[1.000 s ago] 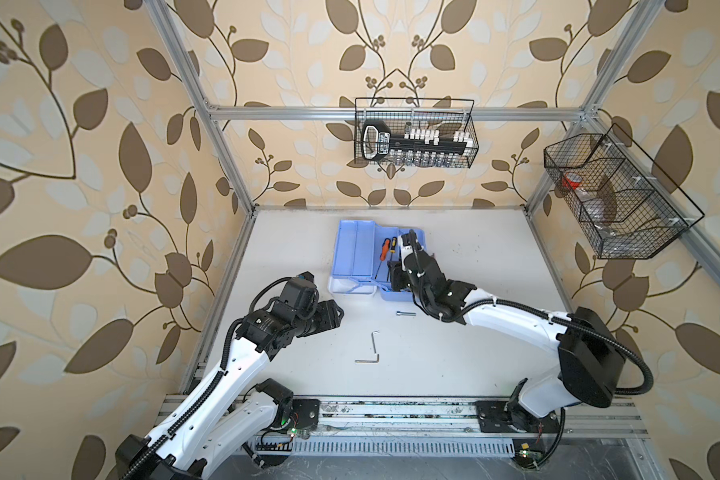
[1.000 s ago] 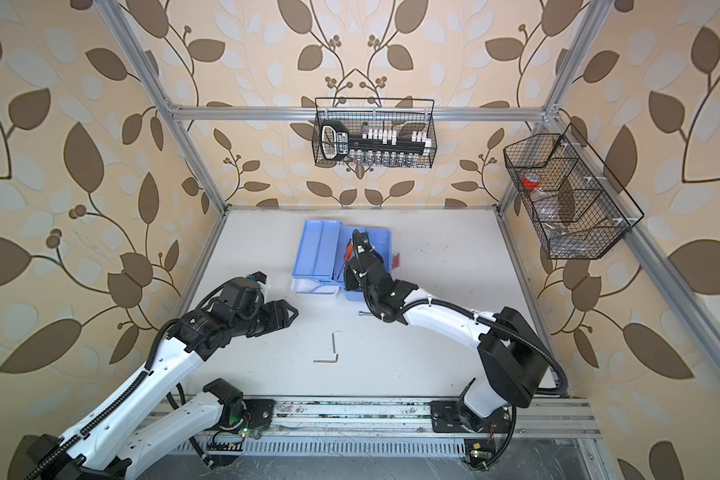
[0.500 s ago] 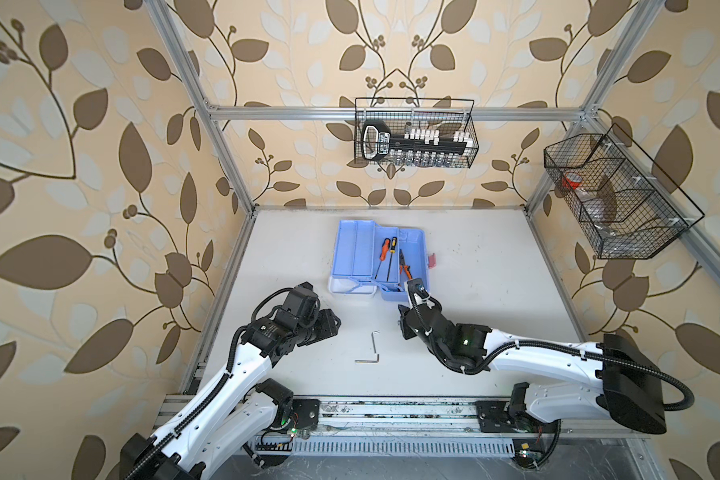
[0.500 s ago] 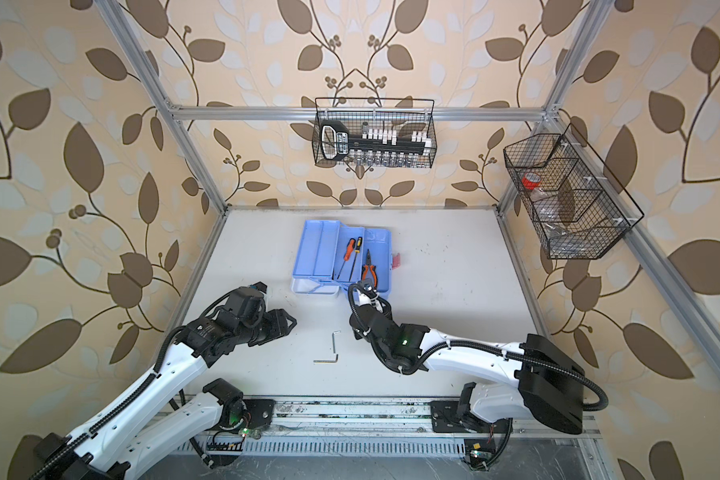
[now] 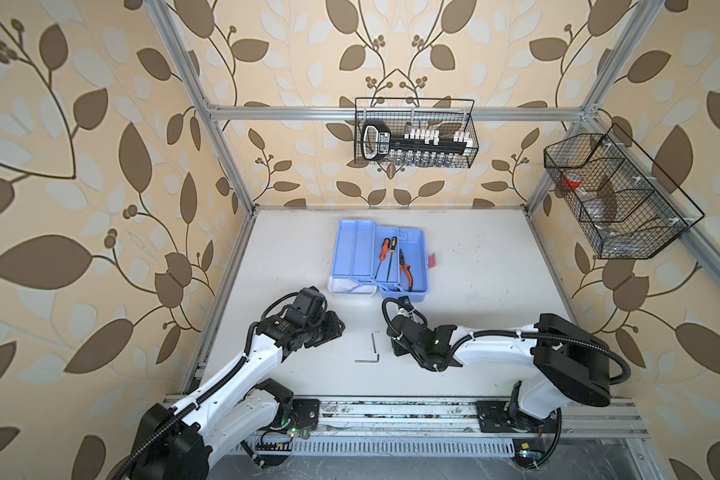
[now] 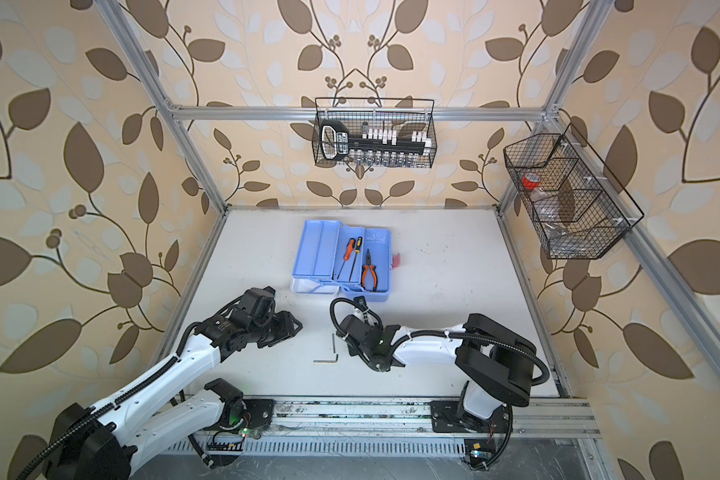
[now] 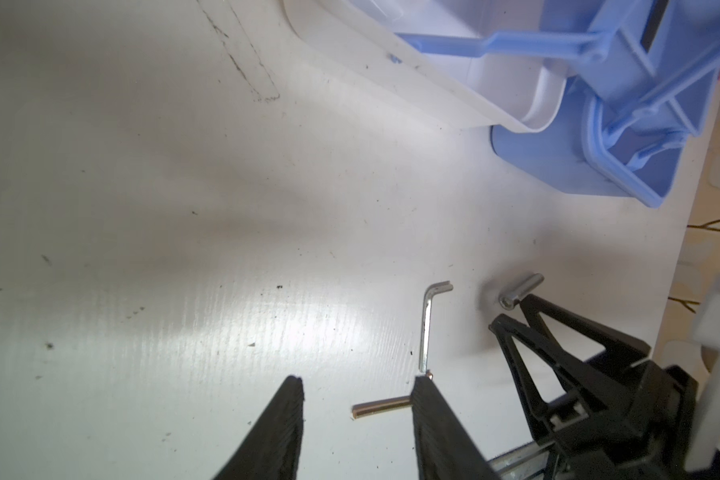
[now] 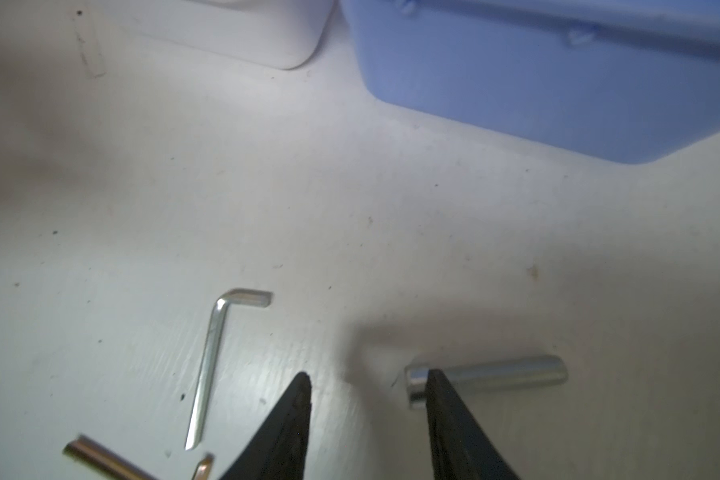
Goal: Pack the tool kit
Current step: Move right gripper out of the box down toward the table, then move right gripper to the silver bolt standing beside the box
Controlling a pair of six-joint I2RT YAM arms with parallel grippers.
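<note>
Bolt [image 8: 487,376] lies flat on table [image 8: 350,208], near open tool kit [image 5: 356,253]. Right gripper [image 8: 368,378] spread, one jaw at bolt head. Left gripper [image 7: 356,380] spread, empty. Bolt small, stiff, smooth steel, likely rolls; pinch across shank middle.

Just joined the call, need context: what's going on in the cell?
The robot is packing the tool kit, open on the table. Two screwdrivers and the pliers already lie in its blue base. A silver hex key, a brass-coloured hex key and a bolt lie on the table in front. The right hand is low and open, one fingertip by the bolt's head. The left hand is open near the brass-coloured hex key. Neither holds anything.
</note>
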